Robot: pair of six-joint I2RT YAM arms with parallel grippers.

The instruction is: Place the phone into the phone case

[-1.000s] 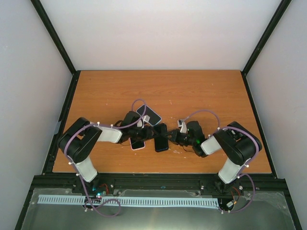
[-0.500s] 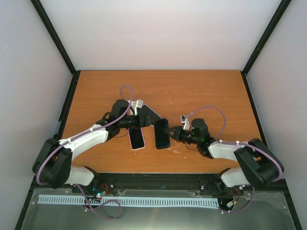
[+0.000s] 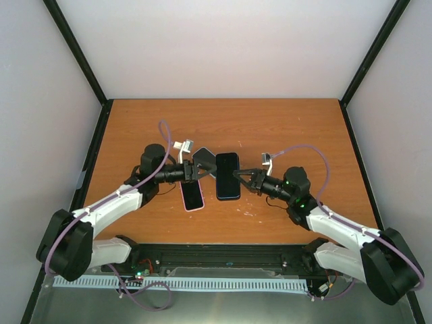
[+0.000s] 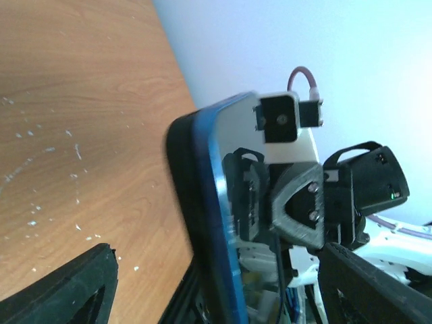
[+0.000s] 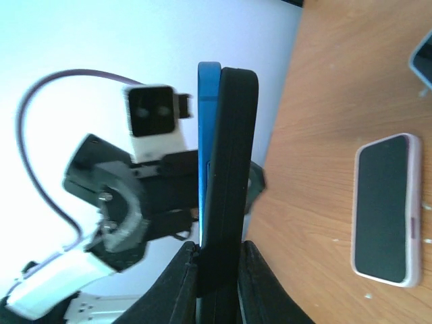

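Observation:
My right gripper [image 3: 244, 179] is shut on the right long edge of a black phone [image 3: 227, 175] with a blue case layer along its back, and holds it above the table. In the right wrist view the fingers [image 5: 179, 283] clamp this pair edge-on, blue layer [image 5: 208, 121] on the left and black slab [image 5: 233, 155] on the right. My left gripper [image 3: 201, 169] is open just left of the phone. In the left wrist view its two fingertips [image 4: 74, 290] stand wide apart, with the phone's blue edge [image 4: 216, 202] ahead between them and not touched.
A pink-rimmed phone [image 3: 192, 196] lies flat, screen up, on the wooden table [image 3: 290, 128], below the left gripper; it also shows in the right wrist view [image 5: 388, 209]. Another flat device [image 3: 201, 155] lies partly under the left gripper. Black frame posts line the table's edges.
The right gripper has raised the phone and carried it farther from the bases. The left gripper has risen, off the pink-rimmed phone. Both arms have stretched out.

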